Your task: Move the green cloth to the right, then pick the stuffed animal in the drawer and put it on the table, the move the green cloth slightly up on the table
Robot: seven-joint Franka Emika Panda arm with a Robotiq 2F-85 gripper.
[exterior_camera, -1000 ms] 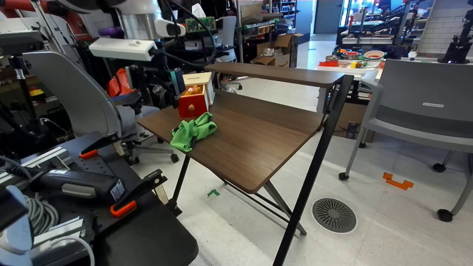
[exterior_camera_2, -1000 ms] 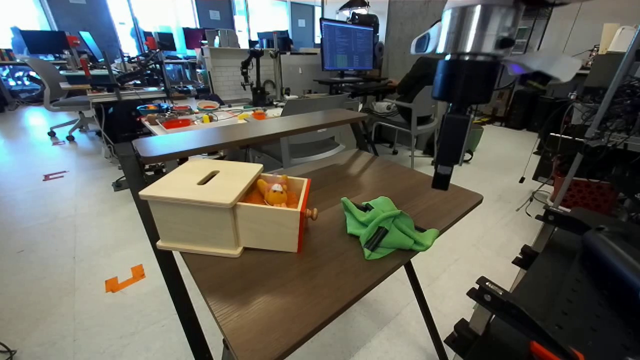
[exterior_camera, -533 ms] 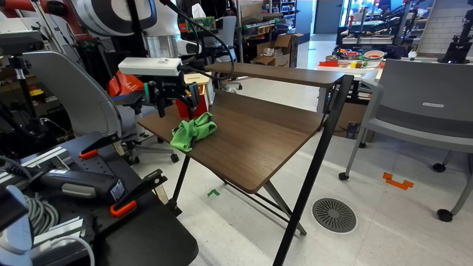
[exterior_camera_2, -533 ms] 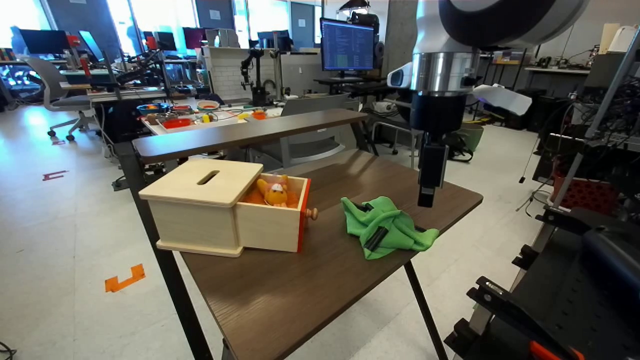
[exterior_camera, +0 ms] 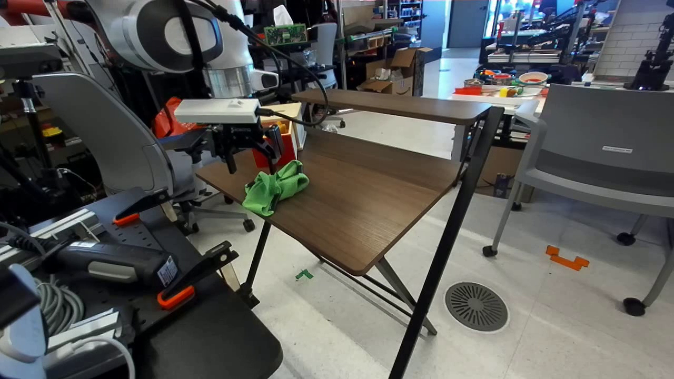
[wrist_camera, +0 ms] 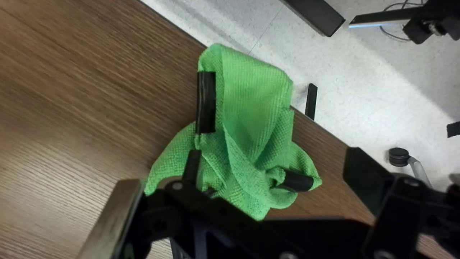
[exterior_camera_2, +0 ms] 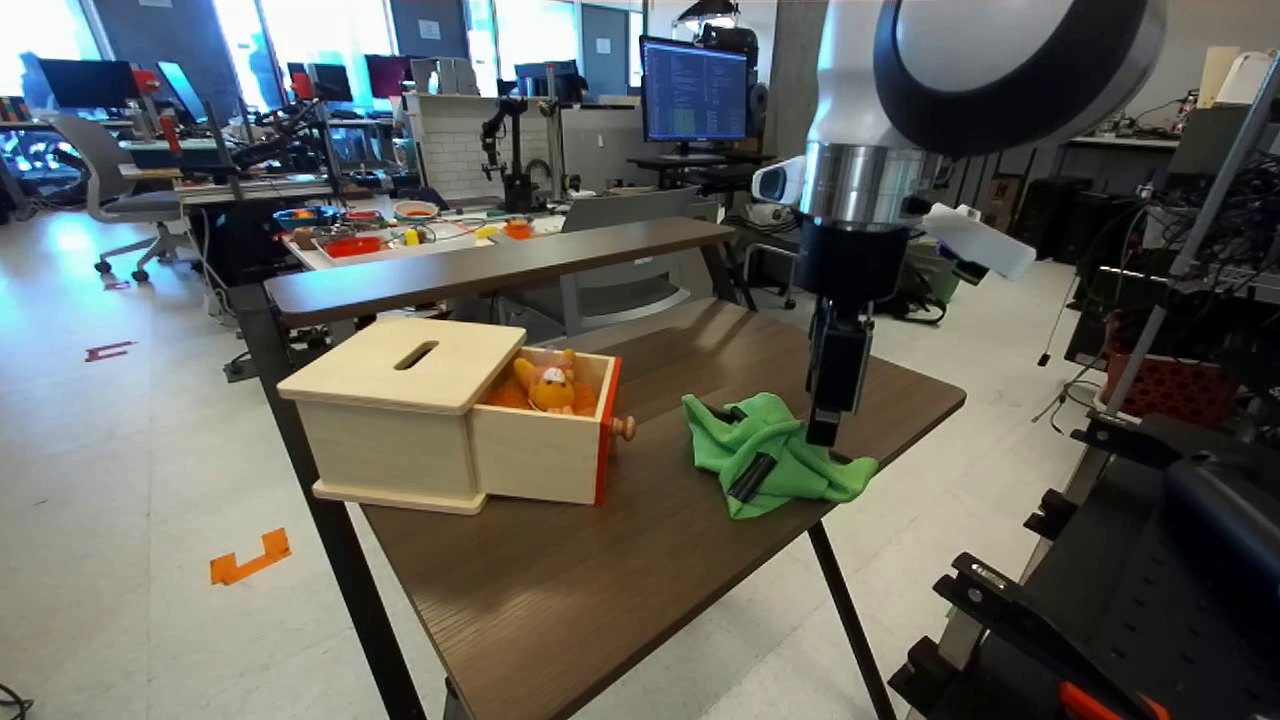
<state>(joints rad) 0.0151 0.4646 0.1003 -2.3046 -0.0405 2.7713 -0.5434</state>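
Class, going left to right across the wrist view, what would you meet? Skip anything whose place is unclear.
Wooden tabletop → green cloth → caster wheel → black piece cut off by the picture's right edge.

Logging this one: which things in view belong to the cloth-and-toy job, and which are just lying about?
Part of the job:
green cloth, bunched on the table
stuffed animal, in the pulled-out drawer
wooden box that houses it
claw, open

Just lying about:
black handheld tool
coiled cable
open cardboard box
orange floor tape

Robotics lab: black robot arm (exterior_camera_2: 516,150), computer monitor (exterior_camera_2: 694,92), orange floor tape (exterior_camera_2: 248,569).
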